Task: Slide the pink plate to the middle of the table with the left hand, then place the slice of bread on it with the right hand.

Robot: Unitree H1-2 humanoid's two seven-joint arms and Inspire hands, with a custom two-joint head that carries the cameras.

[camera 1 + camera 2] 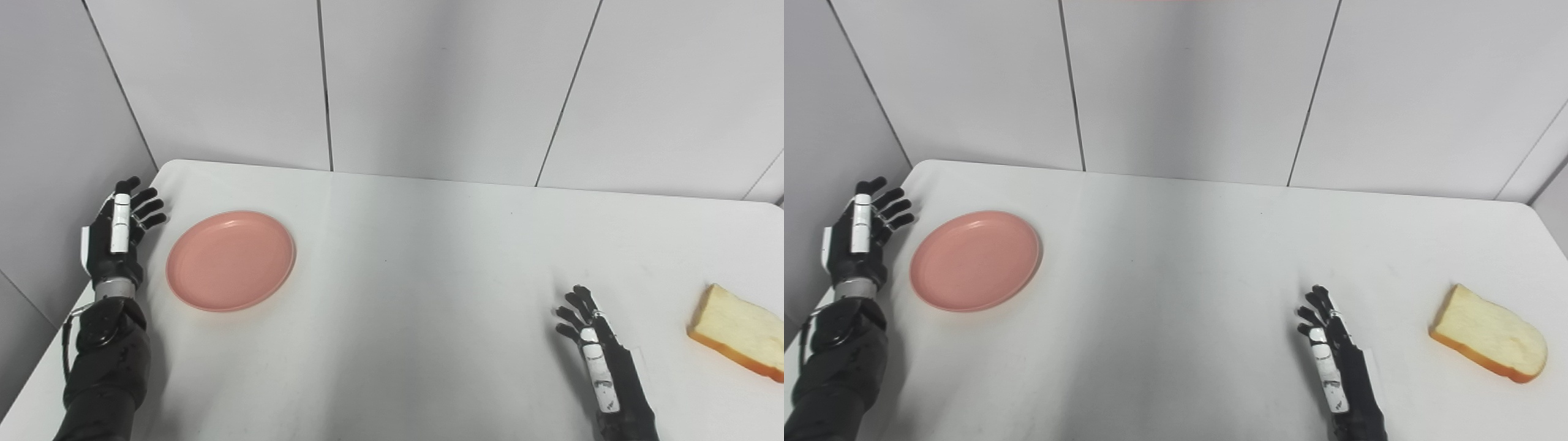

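Note:
A round pink plate (231, 260) lies flat on the left part of the white table (416, 257). My left hand (119, 229) is open and stands upright just left of the plate, at the table's left edge, a small gap from the rim. A slice of bread (1488, 334) with an orange-brown crust lies on the table at the far right. My right hand (1332, 349) is open and empty, low over the table's front, well left of the bread.
Grey panelled walls (429, 86) stand close behind the table and along its left side. The table's left edge runs right under my left arm.

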